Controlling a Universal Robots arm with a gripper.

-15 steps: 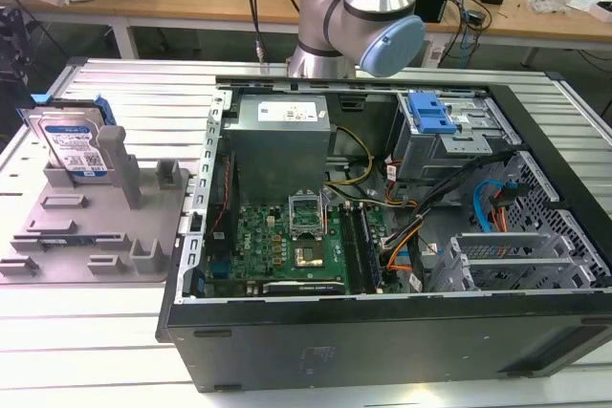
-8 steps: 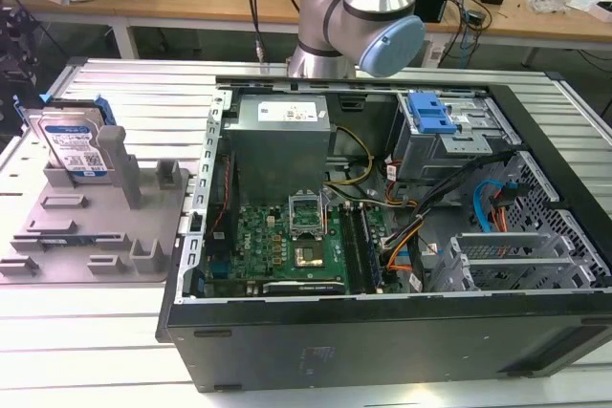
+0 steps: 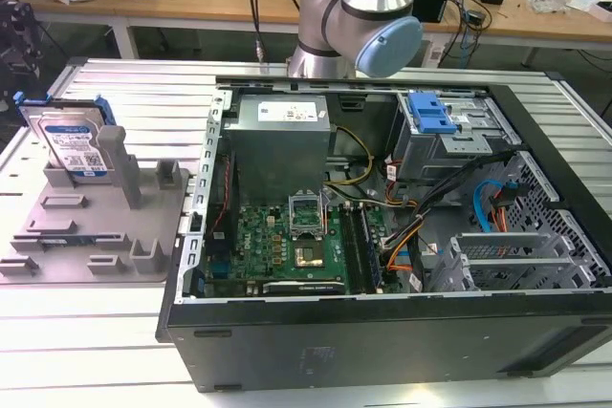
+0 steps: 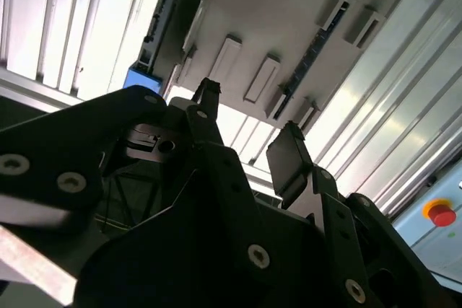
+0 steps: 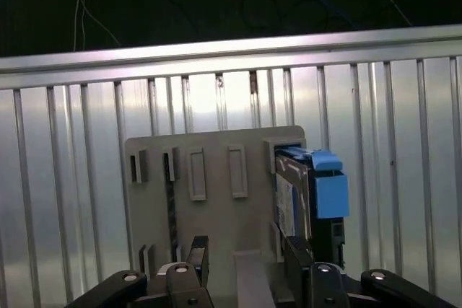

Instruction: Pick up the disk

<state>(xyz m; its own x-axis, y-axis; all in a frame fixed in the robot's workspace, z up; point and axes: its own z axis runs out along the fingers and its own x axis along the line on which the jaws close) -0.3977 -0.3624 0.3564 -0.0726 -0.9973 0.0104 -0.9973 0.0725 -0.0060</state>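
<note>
Disk: the disk (image 3: 73, 145) is standing on edge in the grey fixture tray (image 3: 57, 236), at the tray's far end on the exterior view's left, just beside an upright post (image 3: 113, 148). Its blue-and-white label is facing the camera.
Disk from the wrist: in the first wrist view the disk (image 5: 292, 196) is showing edge-on at one corner of the tray (image 5: 209, 221), with its blue rail (image 5: 330, 187) jutting outward.
Gripper: in both wrist views the gripper (image 4: 249, 124) (image 5: 245, 265) is hanging over the tray with its black fingers (image 4: 292, 156) spread apart and gripping nothing.
Gripper and disk: one finger is lying close to the disk's edge in the first wrist view, and whether it is touching cannot be told.
Arm: the arm (image 3: 356, 7) is rising behind the computer case (image 3: 382, 351).
Case: it is lying open on its side, showing a green motherboard (image 3: 287, 246), a grey power supply (image 3: 282, 145) and a blue drive bracket (image 3: 430, 114).
Table: the ribbed metal table (image 3: 96, 351) is carrying both tray and case, side by side.
</note>
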